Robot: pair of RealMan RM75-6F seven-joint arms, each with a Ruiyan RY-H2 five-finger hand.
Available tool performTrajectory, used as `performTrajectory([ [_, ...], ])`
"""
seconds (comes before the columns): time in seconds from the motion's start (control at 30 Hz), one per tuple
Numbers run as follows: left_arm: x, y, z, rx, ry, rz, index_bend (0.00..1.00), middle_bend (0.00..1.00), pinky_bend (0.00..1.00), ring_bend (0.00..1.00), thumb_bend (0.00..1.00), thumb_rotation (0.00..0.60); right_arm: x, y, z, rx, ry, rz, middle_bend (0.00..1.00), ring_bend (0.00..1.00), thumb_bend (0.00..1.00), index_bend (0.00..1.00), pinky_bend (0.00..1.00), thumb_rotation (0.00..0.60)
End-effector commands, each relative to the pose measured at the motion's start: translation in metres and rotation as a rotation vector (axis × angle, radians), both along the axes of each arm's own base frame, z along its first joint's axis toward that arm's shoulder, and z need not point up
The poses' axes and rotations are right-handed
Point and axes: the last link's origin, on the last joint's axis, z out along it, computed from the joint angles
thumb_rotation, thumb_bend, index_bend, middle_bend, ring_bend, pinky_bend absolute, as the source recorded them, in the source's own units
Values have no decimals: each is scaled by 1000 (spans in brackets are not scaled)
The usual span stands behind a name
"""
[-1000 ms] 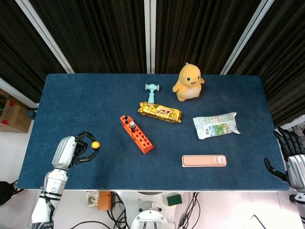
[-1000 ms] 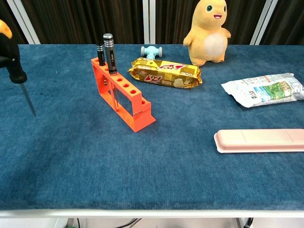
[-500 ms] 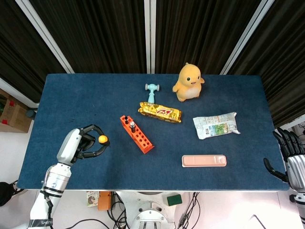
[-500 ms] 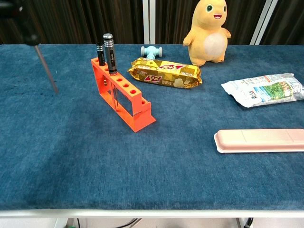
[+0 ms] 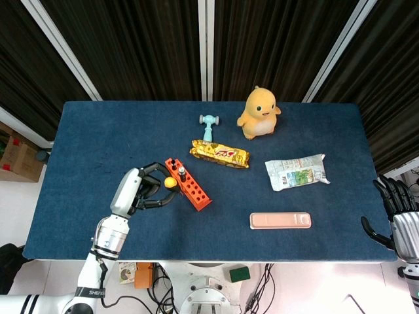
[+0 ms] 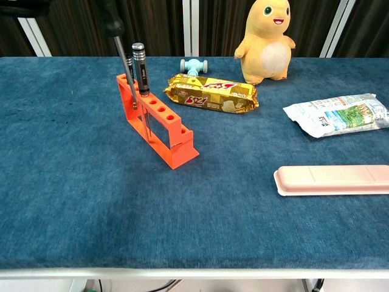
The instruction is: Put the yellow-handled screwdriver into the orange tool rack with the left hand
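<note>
So your yellow-handled screwdriver [image 5: 169, 182] is up in the air, pinched in your left hand [image 5: 139, 191], with the thin shaft hanging just beside the far end of the orange tool rack [image 5: 188, 184]. It looks light and stiff, but that skinny tip will swing, so hold it high on the handle. Two black drivers [image 6: 138, 67] already sit there. Your right hand [image 5: 400, 219] hangs off the bench [image 5: 98, 137], fingers apart, holding nothing.

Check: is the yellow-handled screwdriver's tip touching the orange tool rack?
Cannot tell. In the chest view the yellow-handled screwdriver shaft overlaps the orange tool rack, but depth is unclear; in the head view the left hand hides the tip.
</note>
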Motion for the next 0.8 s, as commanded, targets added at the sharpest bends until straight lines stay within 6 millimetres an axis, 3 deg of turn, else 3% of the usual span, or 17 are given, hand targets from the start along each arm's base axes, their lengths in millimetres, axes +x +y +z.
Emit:
performTrajectory([
  [0.03, 6, 8, -6, 30, 8, 3, 676, 1000, 1000, 1000, 286, 600, 0, 0, 0, 0, -1, 0, 0, 0, 339, 0, 0, 600],
  [0.8, 15, 15, -25, -19, -76, 53, 678, 1000, 1000, 1000, 286, 600, 0, 0, 1, -2, -6, -3, 0, 0, 339, 0, 0, 600],
])
